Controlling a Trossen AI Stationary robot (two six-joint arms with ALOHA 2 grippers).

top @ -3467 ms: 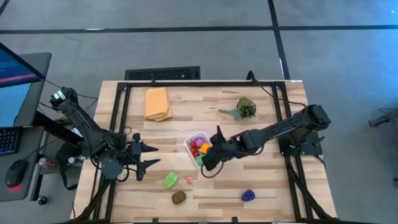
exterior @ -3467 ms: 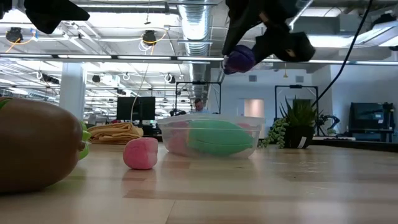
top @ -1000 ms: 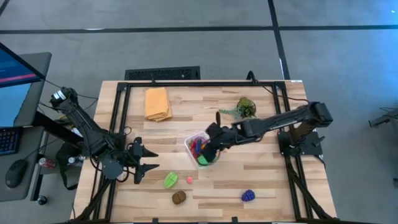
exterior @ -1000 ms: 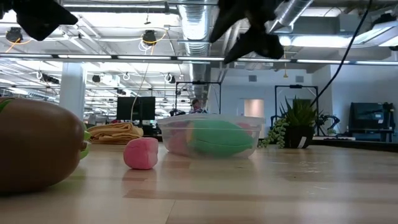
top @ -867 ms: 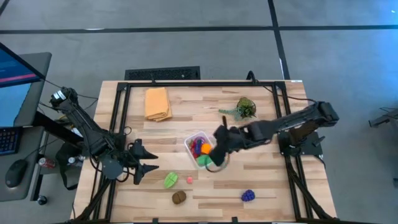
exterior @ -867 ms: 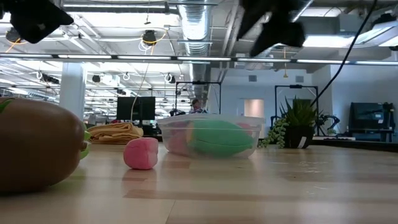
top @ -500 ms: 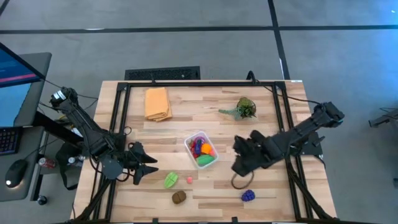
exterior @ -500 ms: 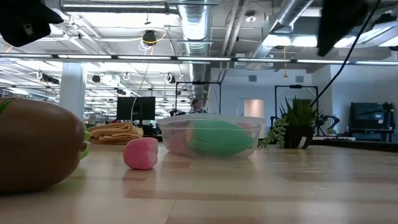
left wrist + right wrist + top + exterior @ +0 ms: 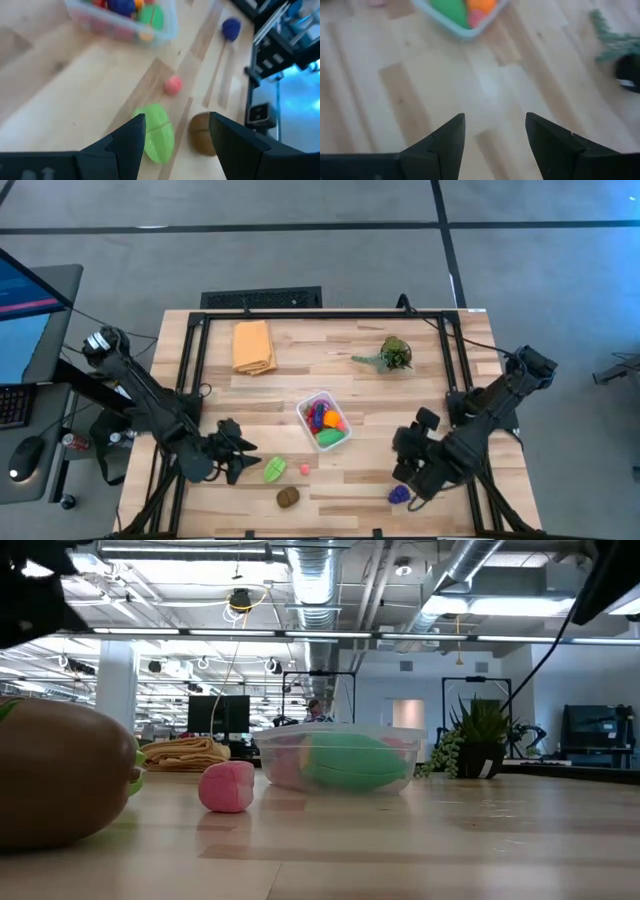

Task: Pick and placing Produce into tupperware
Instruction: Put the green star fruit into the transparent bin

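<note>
The clear tupperware [image 9: 322, 420] stands mid-table with several coloured produce pieces inside. Loose on the wood near the front lie a green piece [image 9: 273, 470], a small pink piece [image 9: 304, 468], a brown piece [image 9: 288, 496] and a purple-blue piece [image 9: 400, 494]. My left gripper [image 9: 240, 460] hangs open just left of the green piece [image 9: 157, 132], nothing between its fingers. My right gripper [image 9: 408, 476] is open above the table beside the purple-blue piece; the right wrist view shows only bare wood between its fingers [image 9: 495, 116].
A folded orange-yellow cloth [image 9: 253, 345] lies at the far left and a leafy plant sprig [image 9: 392, 354] at the far right. Dark frame rails [image 9: 190, 370] run along both table sides. Bare wood lies between the tupperware and my right gripper.
My right gripper has swung from above the tupperware toward the table's near right, turning as it went, and now hangs beside the purple-blue piece. My left gripper has sunk and rolled, moving toward the near edge and closer to the green piece. The purple piece my right gripper held is now in the tupperware; no other produce has moved.
</note>
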